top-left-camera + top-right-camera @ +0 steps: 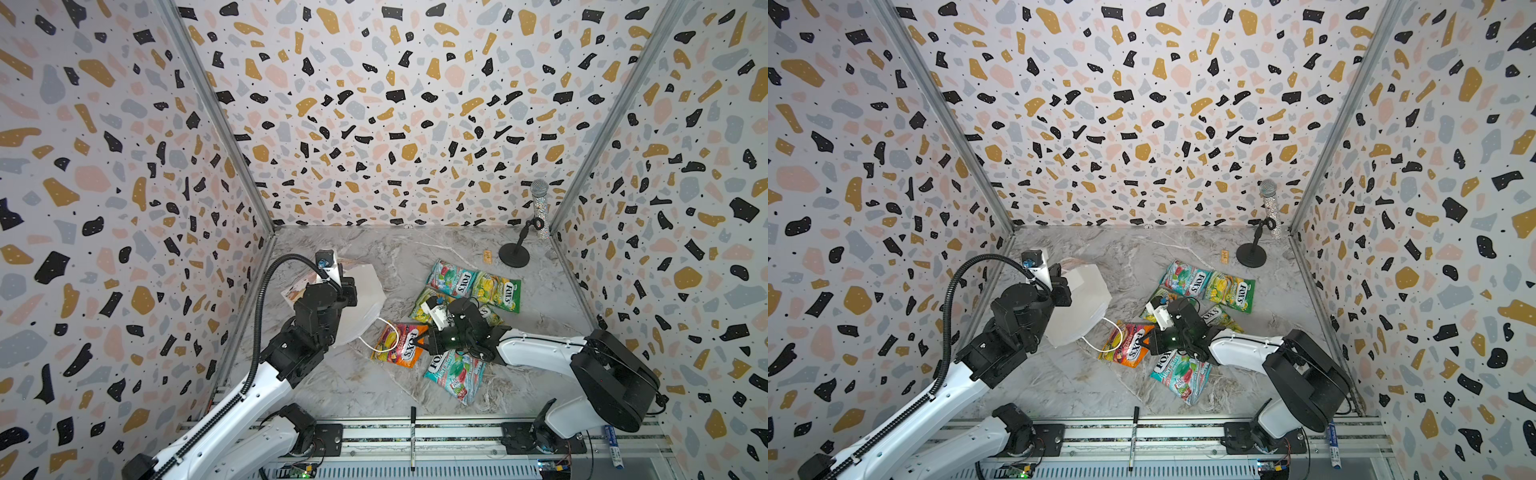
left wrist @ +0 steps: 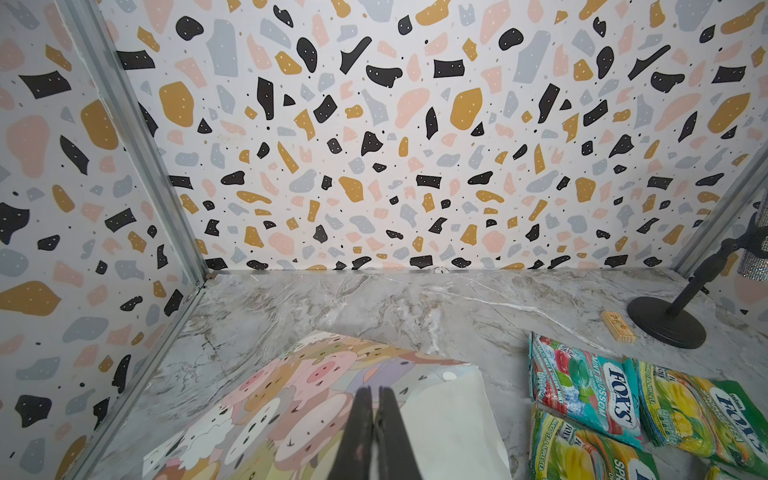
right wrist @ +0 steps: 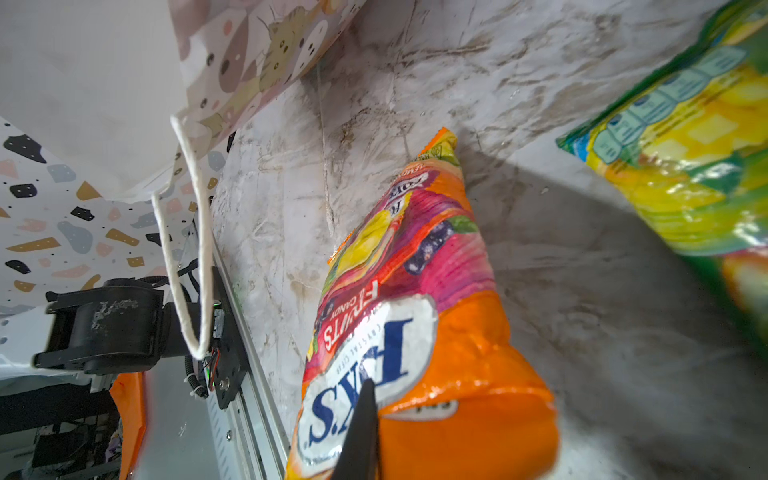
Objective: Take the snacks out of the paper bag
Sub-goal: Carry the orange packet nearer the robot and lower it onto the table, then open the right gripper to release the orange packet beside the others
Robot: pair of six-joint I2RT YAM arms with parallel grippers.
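The paper bag (image 1: 365, 301) is at the left of the table (image 1: 353, 386), raised at a tilt, with its plain white side toward us in both top views. The left gripper (image 2: 376, 392) is clamped on the bag's edge, its fingers pressed together over the paper. The printed face shows mostly in the wrist views, and we cannot see inside the bag.

All six snacks lie outside it on the table. The orange packet (image 1: 399, 345) is just by the bag's cord handle (image 1: 384, 338), and the near teal packet (image 1: 455, 374) is toward the front. The far teal packet (image 1: 451, 277) touches a green packet (image 1: 496, 291) to its right. Two more green packets (image 1: 424, 301) are half hidden under the right arm.

The right gripper (image 1: 422, 340) appears to pinch the orange packet's end. We see only one finger (image 3: 361, 415); the other is behind the foil.
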